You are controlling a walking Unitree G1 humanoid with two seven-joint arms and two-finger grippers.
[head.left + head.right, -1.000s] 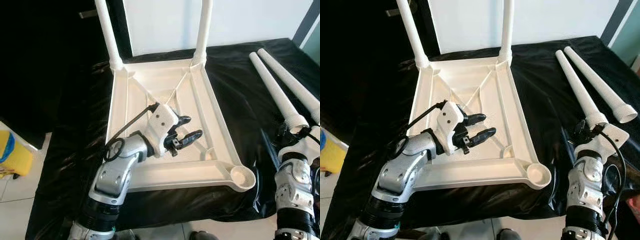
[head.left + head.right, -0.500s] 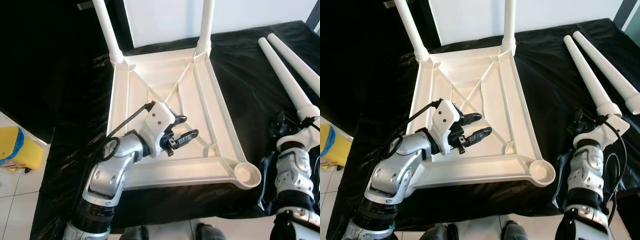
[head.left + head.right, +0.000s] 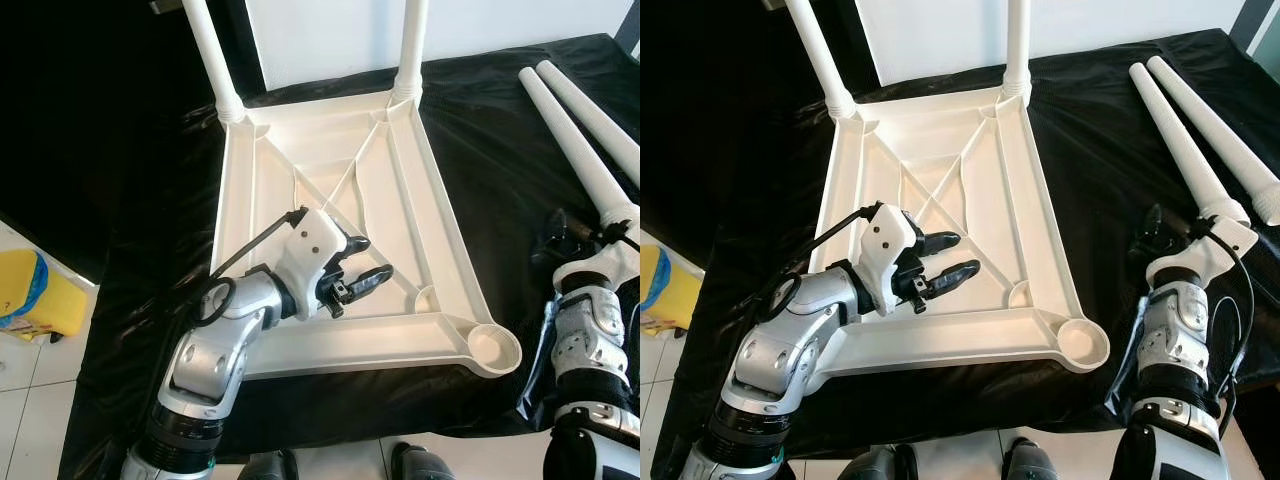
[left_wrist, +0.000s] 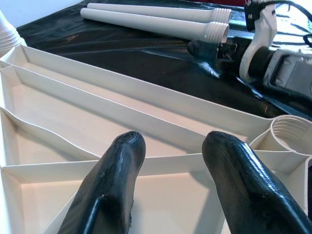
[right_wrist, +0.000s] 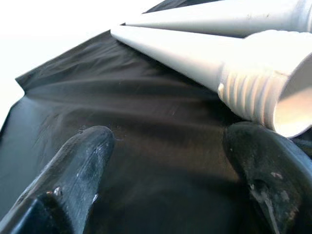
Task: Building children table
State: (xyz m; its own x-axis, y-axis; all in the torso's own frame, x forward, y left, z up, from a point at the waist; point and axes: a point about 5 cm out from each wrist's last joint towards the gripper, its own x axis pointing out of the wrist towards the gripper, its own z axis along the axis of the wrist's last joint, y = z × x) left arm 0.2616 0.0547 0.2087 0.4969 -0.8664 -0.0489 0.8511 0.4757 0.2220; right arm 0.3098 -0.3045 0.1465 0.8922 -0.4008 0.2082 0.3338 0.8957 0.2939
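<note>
While the tabletop [image 3: 400, 200] lies inverted, long axis running away, left gripper [image 3: 352, 272] hovers inside, jaws open; right gripper [image 5: 170, 161], jaws open, nears the loose legs [image 3: 585, 140].

My left arm covers part of the near rail of the upturned table top [image 3: 330, 200]. Its two fitted legs [image 3: 212, 55] run off the top edge, so I cannot see their ends. One loose leg [image 3: 1185, 140] lies with its threaded end behind my right wrist, and the second loose leg [image 3: 1220, 125] is cut by the right edge. A yellow object [image 3: 30, 300] on the floor is cut off at the left edge.
</note>
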